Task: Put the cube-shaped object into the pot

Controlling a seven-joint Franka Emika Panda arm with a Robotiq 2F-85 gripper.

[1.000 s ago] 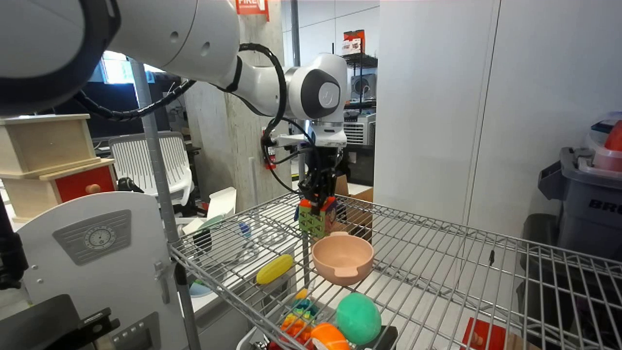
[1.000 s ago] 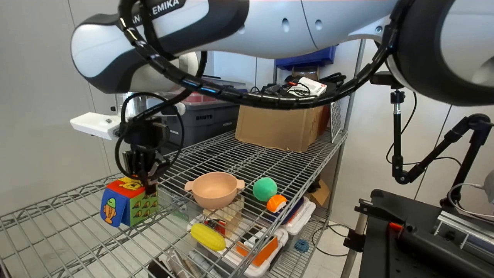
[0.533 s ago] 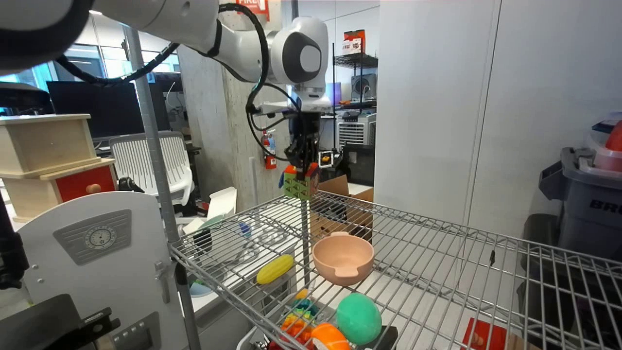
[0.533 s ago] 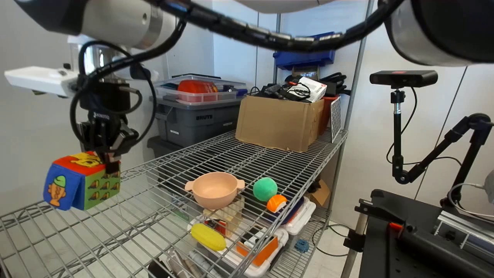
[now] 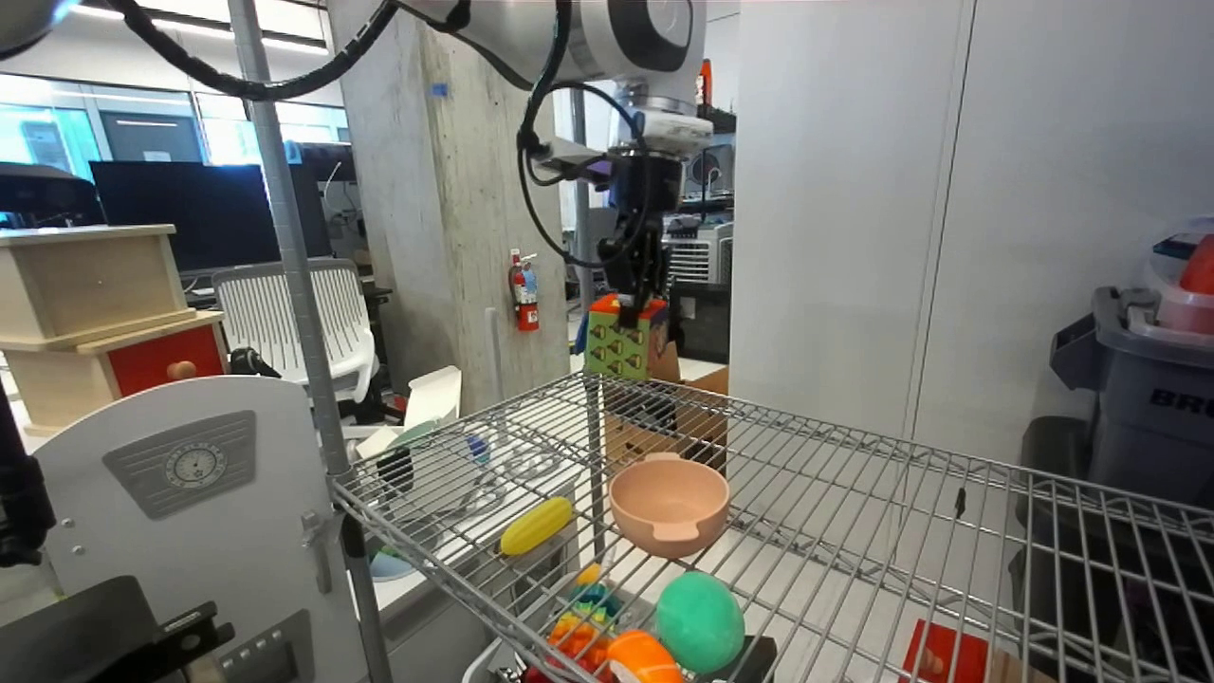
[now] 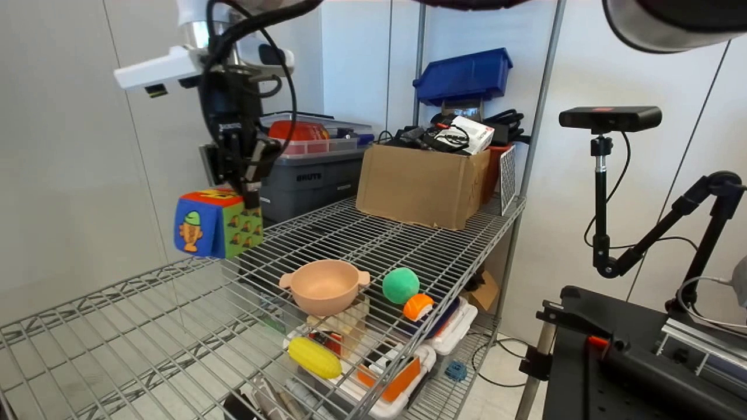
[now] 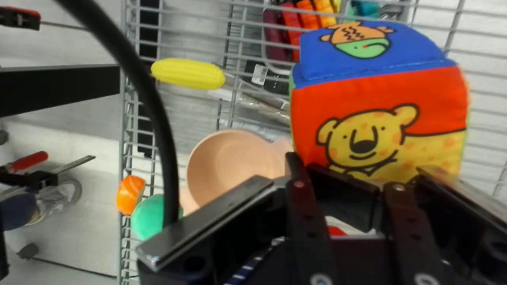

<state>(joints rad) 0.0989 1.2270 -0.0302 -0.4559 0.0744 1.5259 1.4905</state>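
Note:
The cube-shaped object (image 5: 615, 343) has green, blue and red-yellow faces. It hangs in the air above the wire shelf, higher than the pot, and also shows in an exterior view (image 6: 197, 228) and the wrist view (image 7: 376, 114). My gripper (image 5: 630, 308) points down and is shut on the cube near its upper edge, with a dark fingertip against the green face; the other fingertip is partly hidden. The salmon-pink pot (image 5: 654, 493) stands upright and empty on the shelf, off to one side of the cube. It also shows in an exterior view (image 6: 321, 286) and the wrist view (image 7: 233, 162).
A yellow corn (image 5: 536, 525), a green ball (image 5: 700, 621) and an orange piece (image 5: 643, 656) lie on the wire shelf (image 6: 146, 344) around the pot. A cardboard box (image 6: 417, 184) stands at the shelf's far end. A metal post (image 5: 294, 247) rises at a shelf corner.
My gripper has lifted the cube from near shelf level to well above it. In an exterior view the cube swung left, then back right and higher. The pot has not moved.

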